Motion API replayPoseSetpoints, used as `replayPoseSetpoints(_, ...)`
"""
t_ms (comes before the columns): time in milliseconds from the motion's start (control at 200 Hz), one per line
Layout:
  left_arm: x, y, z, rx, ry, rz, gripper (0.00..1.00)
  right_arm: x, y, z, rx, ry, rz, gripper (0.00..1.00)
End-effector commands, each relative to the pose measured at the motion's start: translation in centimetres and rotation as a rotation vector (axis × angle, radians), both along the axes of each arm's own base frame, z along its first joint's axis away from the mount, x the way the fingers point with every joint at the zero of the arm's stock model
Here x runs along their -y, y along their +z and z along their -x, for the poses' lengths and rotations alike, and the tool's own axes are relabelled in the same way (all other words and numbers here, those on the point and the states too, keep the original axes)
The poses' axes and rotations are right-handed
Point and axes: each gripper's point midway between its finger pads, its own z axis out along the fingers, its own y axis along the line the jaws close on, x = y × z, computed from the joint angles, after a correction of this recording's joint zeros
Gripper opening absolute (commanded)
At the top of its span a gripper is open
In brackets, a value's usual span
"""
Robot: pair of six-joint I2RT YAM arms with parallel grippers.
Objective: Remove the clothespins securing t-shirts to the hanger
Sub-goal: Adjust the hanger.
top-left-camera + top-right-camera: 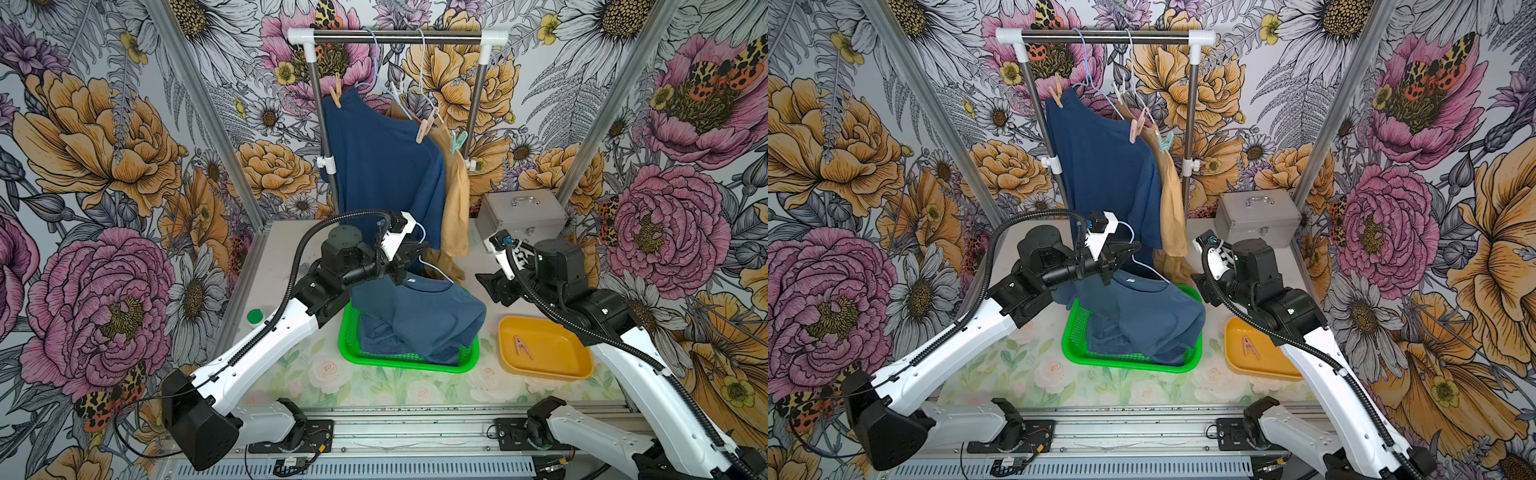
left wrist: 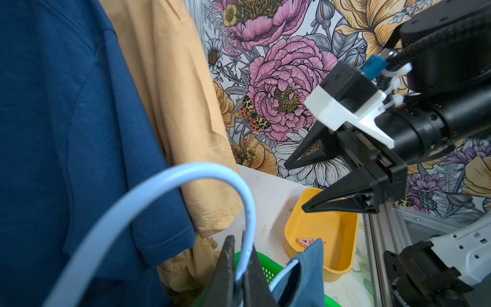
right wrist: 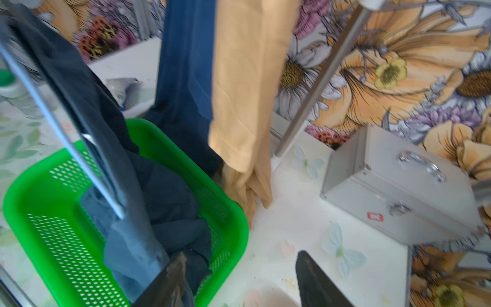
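My left gripper [image 1: 419, 249] [image 2: 237, 236] is shut on the hook of a light blue hanger [image 2: 159, 186]. The hanger carries a blue t-shirt [image 1: 432, 320] that slumps into the green basket [image 1: 374, 358]. A navy t-shirt [image 1: 382, 166] and a tan t-shirt [image 1: 455, 199] hang on the rack [image 1: 395, 36]. A peach clothespin [image 1: 336, 94], a pink one [image 1: 424, 131] and a mint one [image 1: 457, 141] grip their hangers. A peach clothespin [image 1: 521, 347] lies in the yellow tray [image 1: 548, 368]. My right gripper [image 1: 486, 286] [image 3: 240, 255] is open and empty, just right of the basket.
A silver metal case [image 1: 519, 216] stands at the back right of the table. A green-capped bottle [image 1: 255, 318] sits left of the basket beside my left arm. The rack's uprights stand behind the basket, and the tan shirt's hem touches the table.
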Motion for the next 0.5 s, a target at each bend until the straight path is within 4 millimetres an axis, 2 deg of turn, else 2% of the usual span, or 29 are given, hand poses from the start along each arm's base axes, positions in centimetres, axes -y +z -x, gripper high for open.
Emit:
replayPoseSetpoints(0,0.4,3.8,0.5,0.02,-0.026,0.104,0.0,-4.0,2.5,0.2,0.049,0.122,-0.109,0.66)
replayPoseSetpoints(95,0.6,4.4,0.5,0.011,-0.036,0.122,0.0,-6.7,3.5,0.6,0.073,0.237,-0.18,0.66)
replayPoseSetpoints(185,0.6,4.9,0.3,-0.001,-0.037,0.136,0.0,-8.4,4.2,0.7,0.084,0.312,-0.225,0.64)
replayPoseSetpoints(355,0.8,5.4,0.2,-0.02,-0.04,0.155,0.0,-10.5,5.4,0.3,0.117,0.402,-0.282,0.62)
replayPoseSetpoints(495,1.0,5.4,0.2,-0.028,-0.044,0.158,0.0,-12.4,6.2,0.1,0.112,0.481,-0.354,0.55)
